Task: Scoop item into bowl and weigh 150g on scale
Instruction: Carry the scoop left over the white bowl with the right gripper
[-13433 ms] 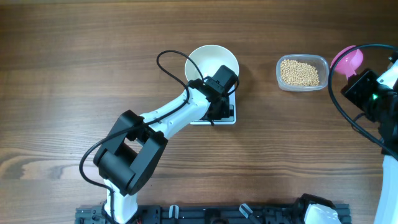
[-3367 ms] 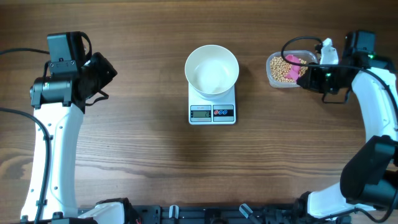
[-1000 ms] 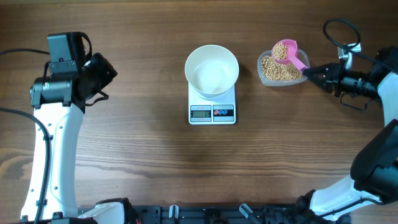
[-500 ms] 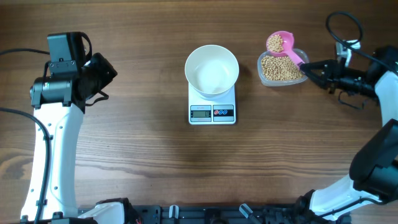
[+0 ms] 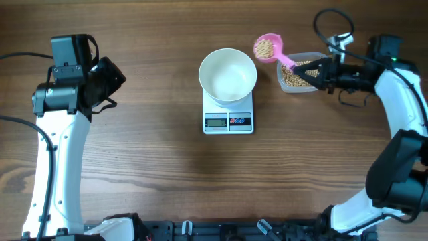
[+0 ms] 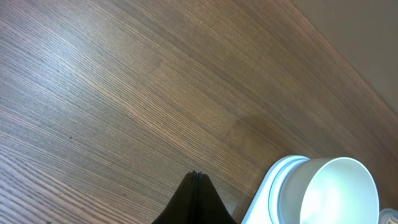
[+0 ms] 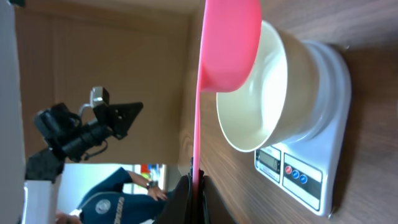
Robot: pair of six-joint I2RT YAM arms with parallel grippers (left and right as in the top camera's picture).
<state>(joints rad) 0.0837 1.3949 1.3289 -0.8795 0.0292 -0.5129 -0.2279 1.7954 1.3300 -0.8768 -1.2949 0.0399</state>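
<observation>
The white bowl (image 5: 228, 75) stands empty on the white scale (image 5: 228, 122) at the table's middle. My right gripper (image 5: 309, 70) is shut on the handle of a pink scoop (image 5: 267, 48), whose cup holds tan beans (image 5: 265, 47) and hangs just right of the bowl's rim. More beans (image 5: 294, 77) lie in a clear tub (image 5: 322, 57) under that gripper. In the right wrist view the scoop (image 7: 230, 43) hangs beside the bowl (image 7: 267, 112) and the scale (image 7: 311, 180). My left gripper (image 5: 122, 75) is shut and empty, far left, and the bowl (image 6: 336, 193) shows in its view.
The tub sits on the wooden table to the right of the scale, partly under my right arm. A black cable (image 5: 328, 20) loops above the right gripper. The left arm's body (image 5: 57, 134) runs down the left side.
My right gripper has carried the loaded scoop leftward, from over the tub to beside the bowl's right rim. The left arm has moved up and away from the bowl to the far left.
</observation>
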